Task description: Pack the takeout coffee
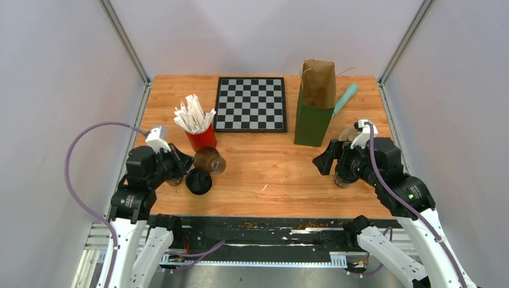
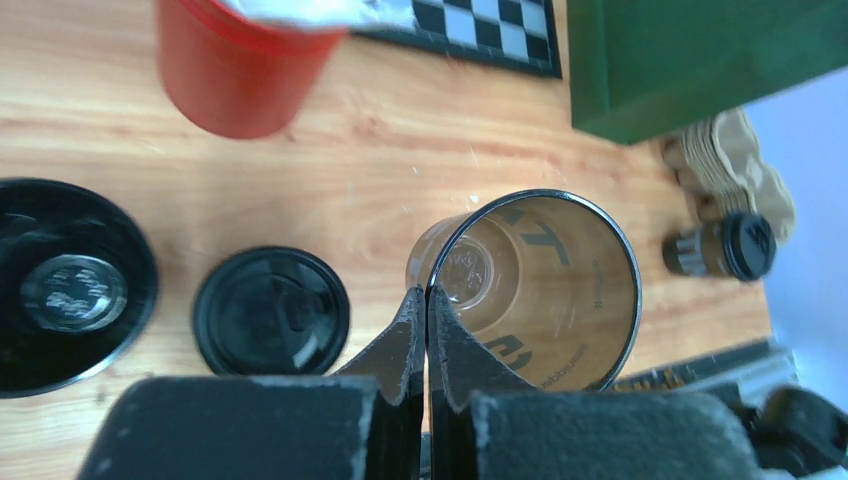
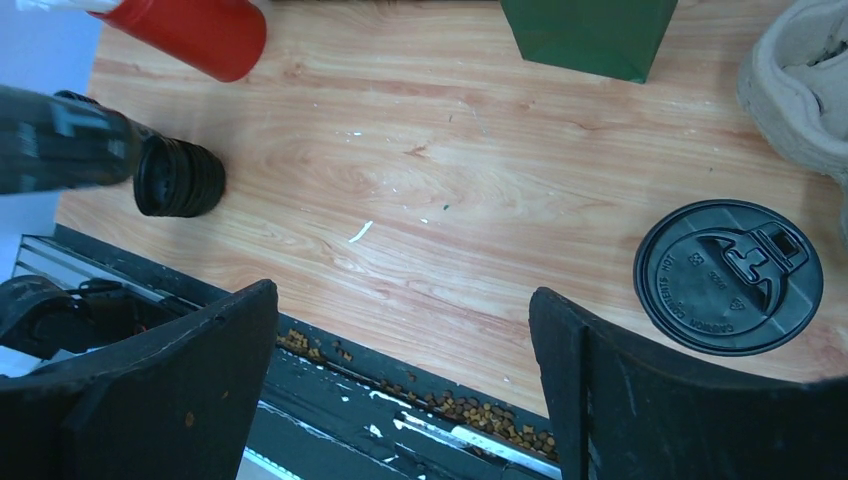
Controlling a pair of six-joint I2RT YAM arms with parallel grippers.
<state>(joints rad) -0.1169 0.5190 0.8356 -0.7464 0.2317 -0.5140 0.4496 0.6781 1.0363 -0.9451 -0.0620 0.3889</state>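
Plainly, the left claw [image 2: 427, 296] was pinched shut on the rim of a lidless cup [image 2: 540, 290], one finger inside the wall and the other outside. That translucent brown cup was tipped over, its mouth facing the wrist camera; from above it [image 1: 210, 161] sat just in front of the red cup [image 1: 201, 138] of white wrapped straws. It was held clear of the surface [image 1: 270, 162]. A stack of black lids stood beside it, and a second dark open cup [image 2: 72, 288] stood further out on the left of the wrist view.

The right claw [image 3: 400, 295] gaped wide with nothing between its fingers. A lidded cup [image 3: 728, 277] stood upright on the wood just beyond its right finger, close to a pale pulp tray [image 3: 800, 90]. Seen from above, that cup [image 1: 343, 180] was partly hidden under the right arm, near the front right.

The green bag [image 1: 312, 123] stood upright behind, right of the checkerboard [image 1: 251, 104], well apart from all three cups.
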